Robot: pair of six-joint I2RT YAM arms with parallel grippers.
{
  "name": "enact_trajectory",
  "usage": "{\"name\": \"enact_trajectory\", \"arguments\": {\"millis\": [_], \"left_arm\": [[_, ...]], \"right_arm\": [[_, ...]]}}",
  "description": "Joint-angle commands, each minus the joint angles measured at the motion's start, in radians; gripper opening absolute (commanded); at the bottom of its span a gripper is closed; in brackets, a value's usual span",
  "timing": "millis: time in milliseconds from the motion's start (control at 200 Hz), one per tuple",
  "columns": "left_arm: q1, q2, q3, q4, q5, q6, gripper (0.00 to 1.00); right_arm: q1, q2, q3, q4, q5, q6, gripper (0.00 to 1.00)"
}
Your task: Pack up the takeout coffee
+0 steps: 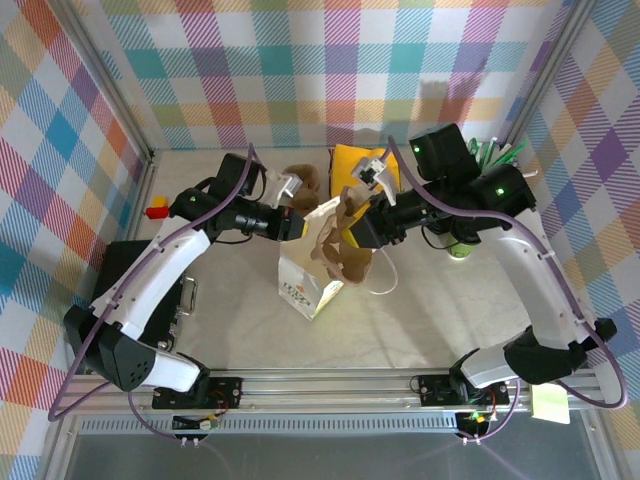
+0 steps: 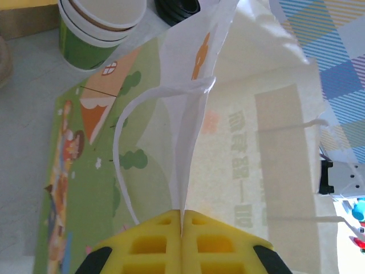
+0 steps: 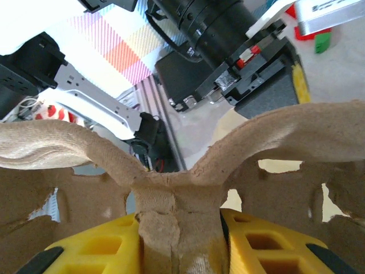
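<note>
The paper bag [image 1: 310, 285] stands in the middle of the table [image 1: 440, 330]. The left gripper [image 2: 182, 220] pinches its left rim, and the right gripper [image 3: 178, 228], on its right, is clamped on the pulp cup tray [image 1: 338, 250], which sits at the bag's open mouth. The takeout coffee cup [image 2: 94, 34] stands right of the bag under the right arm, a lid [image 2: 177, 7] just beside it. A box [image 1: 130, 265] lies far left beside the left arm, a small block [image 1: 156, 210] behind it, and the pen holder [image 1: 500, 155] stands at the back right.
</note>
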Motion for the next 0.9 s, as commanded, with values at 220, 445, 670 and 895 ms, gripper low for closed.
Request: {"name": "enact_trajectory", "arguments": {"millis": [220,445,670,895], "left_arm": [[-0.004,0.03,-0.009,0.032,0.079,0.083,0.0],[-0.004,0.044,-0.013,0.033,0.103,0.1,0.0],[-0.004,0.063,-0.009,0.031,0.116,0.105,0.0],[-0.004,0.08,0.0,0.025,0.126,0.112,0.0]], "right_arm": [[-0.03,0.047,-0.125,0.088,-0.125,-0.004,0.35],[-0.064,0.077,-0.204,0.138,-0.128,-0.01,0.34],[-0.076,0.096,-0.265,0.172,-0.119,-0.011,0.34],[-0.083,0.124,-0.293,0.174,-0.041,0.011,0.34]]}}
